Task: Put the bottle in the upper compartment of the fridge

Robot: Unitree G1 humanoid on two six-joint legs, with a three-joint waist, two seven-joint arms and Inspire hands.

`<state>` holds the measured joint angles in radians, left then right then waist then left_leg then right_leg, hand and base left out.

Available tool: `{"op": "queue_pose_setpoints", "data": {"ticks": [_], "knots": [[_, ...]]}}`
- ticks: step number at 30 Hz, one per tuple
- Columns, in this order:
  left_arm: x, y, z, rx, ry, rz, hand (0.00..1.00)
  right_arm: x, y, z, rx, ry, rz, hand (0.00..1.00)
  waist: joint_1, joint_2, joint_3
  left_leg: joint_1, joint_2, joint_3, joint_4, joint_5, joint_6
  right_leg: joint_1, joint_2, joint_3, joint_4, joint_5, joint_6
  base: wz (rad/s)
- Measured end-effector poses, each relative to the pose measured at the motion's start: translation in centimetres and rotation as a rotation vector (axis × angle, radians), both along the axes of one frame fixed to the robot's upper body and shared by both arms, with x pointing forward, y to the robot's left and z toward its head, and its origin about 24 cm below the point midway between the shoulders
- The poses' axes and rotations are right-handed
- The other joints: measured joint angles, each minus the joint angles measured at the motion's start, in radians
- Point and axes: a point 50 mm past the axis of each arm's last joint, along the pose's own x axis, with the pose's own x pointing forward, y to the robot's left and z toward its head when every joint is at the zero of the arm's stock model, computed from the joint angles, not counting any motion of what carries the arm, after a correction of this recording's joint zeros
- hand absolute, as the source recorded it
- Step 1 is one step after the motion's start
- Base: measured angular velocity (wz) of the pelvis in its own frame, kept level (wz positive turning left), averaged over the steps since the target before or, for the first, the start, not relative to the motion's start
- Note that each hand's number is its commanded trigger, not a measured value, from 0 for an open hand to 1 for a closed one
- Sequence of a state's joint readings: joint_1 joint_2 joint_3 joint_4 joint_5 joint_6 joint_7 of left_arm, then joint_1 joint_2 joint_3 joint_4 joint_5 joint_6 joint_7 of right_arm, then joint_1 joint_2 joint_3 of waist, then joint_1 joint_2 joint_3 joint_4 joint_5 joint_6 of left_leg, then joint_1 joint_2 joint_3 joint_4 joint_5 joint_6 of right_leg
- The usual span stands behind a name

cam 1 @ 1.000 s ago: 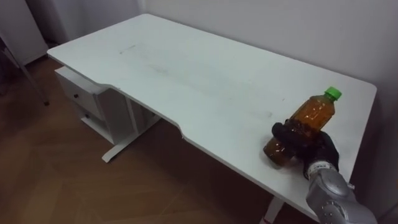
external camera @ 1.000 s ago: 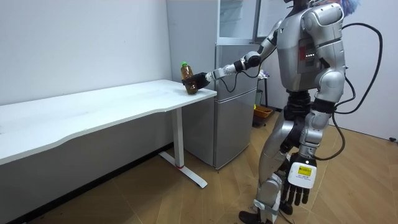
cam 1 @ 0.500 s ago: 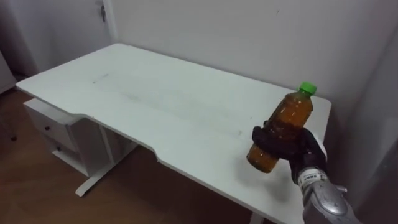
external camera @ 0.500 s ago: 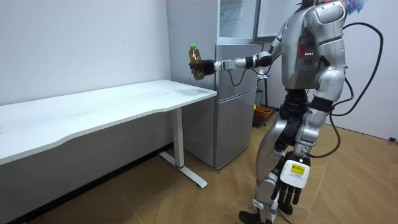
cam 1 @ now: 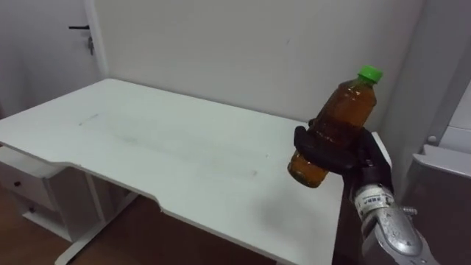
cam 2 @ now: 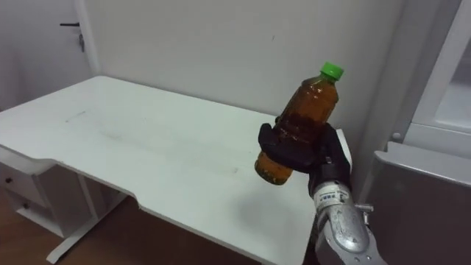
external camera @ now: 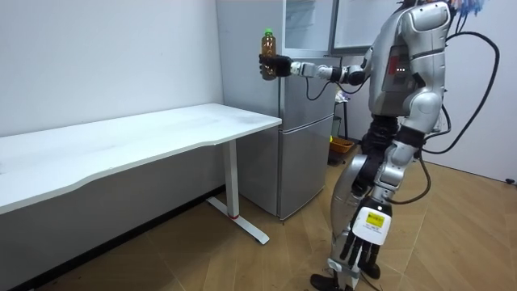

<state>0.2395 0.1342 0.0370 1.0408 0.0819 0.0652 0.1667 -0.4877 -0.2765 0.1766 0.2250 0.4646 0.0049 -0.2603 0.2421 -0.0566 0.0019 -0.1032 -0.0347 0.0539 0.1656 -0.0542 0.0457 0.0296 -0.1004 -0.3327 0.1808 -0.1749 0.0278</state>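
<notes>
An amber bottle (cam 1: pixel 335 129) with a green cap is tilted in the air above the right end of the white table (cam 1: pixel 147 140). My right hand (cam 1: pixel 352 158) is shut round its lower half. In the room view the bottle (external camera: pixel 267 47) is held high in the right hand (external camera: pixel 275 66), just in front of the grey fridge (external camera: pixel 307 145) and level with the upper compartment (external camera: pixel 308 24). I stand beside the fridge, arm stretched out. My left hand (external camera: pixel 362 242) hangs open by my leg. The fridge (cam 2: pixel 419 177) fills the right edge of the eye views.
A white wall lies behind the table. A drawer unit (cam 1: pixel 22 188) stands under the table's left part. The table's leg (external camera: pixel 234 190) is close to the fridge's side. Wooden floor (external camera: pixel 242 259) lies open around me. A dark door handle (cam 1: pixel 79 28) shows far left.
My right hand has lifted the bottle off the table's end, up and towards the fridge. The view has swung right, bringing the fridge into sight.
</notes>
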Motion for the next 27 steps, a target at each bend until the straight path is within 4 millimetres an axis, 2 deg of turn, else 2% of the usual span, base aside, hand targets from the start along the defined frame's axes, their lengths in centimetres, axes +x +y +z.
{"op": "queue_pose_setpoints", "data": {"ticks": [5,10,15,19,24,26,27], "knots": [[0.1,0.0,0.0,-0.002,-0.001,-0.004,0.00,-0.4,0.8,1.3,-0.057,-0.068,0.061,1.00,-0.003,0.000,0.0003,0.011,0.006,0.011,0.001,-0.009,-0.005,0.013,0.006,0.004,-0.012,0.002,-0.002,-0.06],[0.6,-0.1,0.0,0.007,-0.005,-0.045,0.00,-1.0,1.8,2.5,-0.083,-0.134,0.123,1.00,-0.005,-0.004,0.0021,0.018,0.010,0.026,0.000,-0.018,-0.007,0.015,0.010,0.026,-0.012,0.001,-0.003,-0.10],[1.4,-0.1,0.1,0.008,-0.023,-0.049,0.00,-1.3,2.6,3.1,-0.097,-0.161,0.176,1.00,-0.022,-0.017,0.0099,0.029,0.012,0.034,0.000,-0.026,-0.008,0.022,0.011,0.037,-0.017,0.000,-0.003,-0.08],[1.9,0.0,0.1,0.010,-0.038,-0.046,0.00,-2.3,2.9,3.6,-0.090,-0.198,0.204,1.00,-0.026,-0.017,0.0099,0.042,0.019,0.065,0.001,-0.039,-0.009,0.024,0.016,0.070,-0.027,0.003,-0.003,-0.24],[2.0,-0.1,0.1,0.008,-0.041,-0.047,0.00,-2.9,3.1,5.0,-0.110,-0.266,0.221,1.00,-0.074,-0.002,0.0057,0.048,0.023,0.082,0.003,-0.049,-0.009,0.022,0.018,0.090,-0.020,0.005,-0.002,-0.11],[2.2,-0.2,0.1,0.010,-0.046,-0.045,0.00,-3.3,2.8,5.9,-0.112,-0.304,0.209,1.00,-0.087,0.006,0.0052,0.062,0.027,0.101,-0.003,-0.053,-0.009,0.021,0.020,0.115,-0.012,0.005,-0.002,-0.24],[2.2,-0.1,0.1,0.013,-0.046,-0.044,0.00,-3.5,2.8,6.2,-0.111,-0.320,0.207,1.00,-0.098,0.010,0.0016,0.068,0.029,0.106,-0.001,-0.059,-0.010,0.024,0.022,0.123,-0.012,0.005,-0.002,-0.26]]}}
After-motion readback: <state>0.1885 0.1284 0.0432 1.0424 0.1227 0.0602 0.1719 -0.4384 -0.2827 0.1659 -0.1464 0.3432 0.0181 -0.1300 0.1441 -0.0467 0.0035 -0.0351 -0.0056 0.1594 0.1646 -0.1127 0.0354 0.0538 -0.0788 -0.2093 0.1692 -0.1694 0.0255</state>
